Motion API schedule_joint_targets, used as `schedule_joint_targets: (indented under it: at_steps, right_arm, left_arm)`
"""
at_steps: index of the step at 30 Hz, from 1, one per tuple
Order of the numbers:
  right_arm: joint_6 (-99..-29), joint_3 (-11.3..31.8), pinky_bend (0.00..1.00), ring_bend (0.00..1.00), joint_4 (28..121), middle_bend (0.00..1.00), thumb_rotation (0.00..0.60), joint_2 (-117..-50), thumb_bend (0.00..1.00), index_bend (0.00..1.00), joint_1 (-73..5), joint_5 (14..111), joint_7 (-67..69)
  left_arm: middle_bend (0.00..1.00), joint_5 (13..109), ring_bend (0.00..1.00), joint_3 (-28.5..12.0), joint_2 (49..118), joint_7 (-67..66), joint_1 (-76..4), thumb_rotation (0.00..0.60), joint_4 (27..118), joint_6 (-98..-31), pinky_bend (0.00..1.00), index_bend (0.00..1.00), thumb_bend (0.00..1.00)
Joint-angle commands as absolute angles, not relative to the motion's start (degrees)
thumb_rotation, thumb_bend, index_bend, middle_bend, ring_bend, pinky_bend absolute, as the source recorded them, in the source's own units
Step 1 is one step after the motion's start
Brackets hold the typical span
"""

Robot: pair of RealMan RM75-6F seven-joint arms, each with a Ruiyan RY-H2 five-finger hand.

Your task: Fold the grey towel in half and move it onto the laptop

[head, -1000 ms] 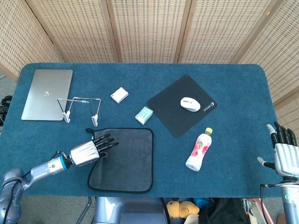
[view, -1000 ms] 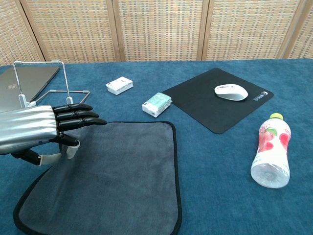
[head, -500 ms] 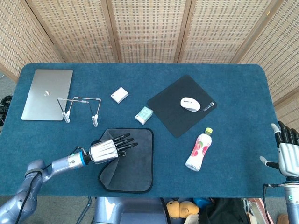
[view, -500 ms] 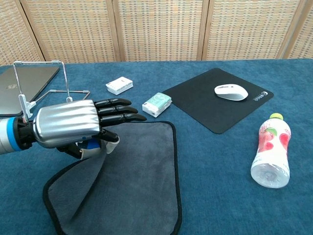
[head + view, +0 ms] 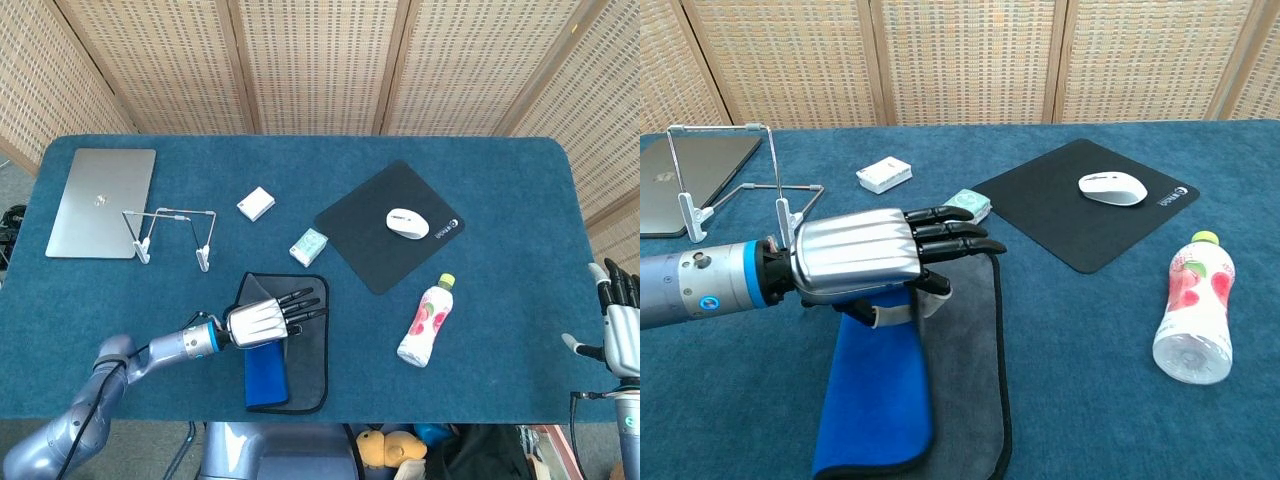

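Note:
The grey towel lies at the table's front, its left side turned over to the right so the blue underside faces up. My left hand hovers over the fold and pinches the towel's lifted edge between thumb and fingers; in the chest view this left hand covers the towel's far part. The silver laptop lies shut at the far left, apart from the towel. At the right edge of the head view my right hand is held upright, fingers apart, holding nothing.
A wire stand stands between the laptop and the towel. A white box and a mint tissue pack lie mid-table. A white mouse sits on a black pad. A pink bottle lies right of the towel.
My left hand has carried the towel's left edge to the right, across the towel. The flap has turned over and its blue underside now shows. The right hand has stayed at about the same height.

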State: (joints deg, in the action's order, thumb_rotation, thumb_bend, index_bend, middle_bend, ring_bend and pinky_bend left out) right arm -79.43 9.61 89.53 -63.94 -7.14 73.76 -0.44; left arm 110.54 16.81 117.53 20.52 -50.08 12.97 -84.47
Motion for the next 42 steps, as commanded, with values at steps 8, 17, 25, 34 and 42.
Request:
schedule_joint_targets:
  at_steps: [8, 17, 25, 34, 42]
  right_arm:
    - [-79.11, 9.83, 0.00, 0.00, 89.27, 0.00, 0.600, -63.66, 0.00, 0.00, -7.09, 73.28, 0.53]
    - [-78.79, 9.91, 0.00, 0.00, 89.20, 0.00, 0.600, -63.32, 0.00, 0.00, -7.05, 73.13, 1.55]
    - [-78.59, 10.03, 0.00, 0.00, 88.98, 0.00, 0.600, -63.16, 0.00, 0.00, -7.02, 72.89, 2.25]
    - [-78.46, 10.07, 0.00, 0.00, 88.94, 0.00, 0.600, -63.02, 0.00, 0.00, -7.02, 72.88, 2.72]
    - [-78.64, 10.15, 0.00, 0.00, 89.03, 0.00, 0.600, -62.73, 0.00, 0.00, -6.82, 72.85, 3.33]
  left_arm:
    - [0.00, 110.34, 0.00, 16.66, 120.27, 19.94, -52.76, 0.600, 12.93, -81.89, 0.01, 0.71, 0.49]
    - [0.00, 110.32, 0.00, 16.87, 122.01, 18.16, -54.31, 0.600, 12.46, -79.26, 0.01, 0.70, 0.49]
    - [0.00, 109.89, 0.00, 16.50, 122.83, 17.72, -55.45, 0.600, 12.61, -78.61, 0.01, 0.70, 0.49]
    - [0.00, 109.86, 0.00, 16.49, 124.23, 16.30, -57.15, 0.600, 12.63, -76.68, 0.01, 0.69, 0.49]
    - [0.00, 109.75, 0.00, 16.67, 124.51, 14.93, -57.48, 0.600, 12.70, -75.54, 0.01, 0.30, 0.45]
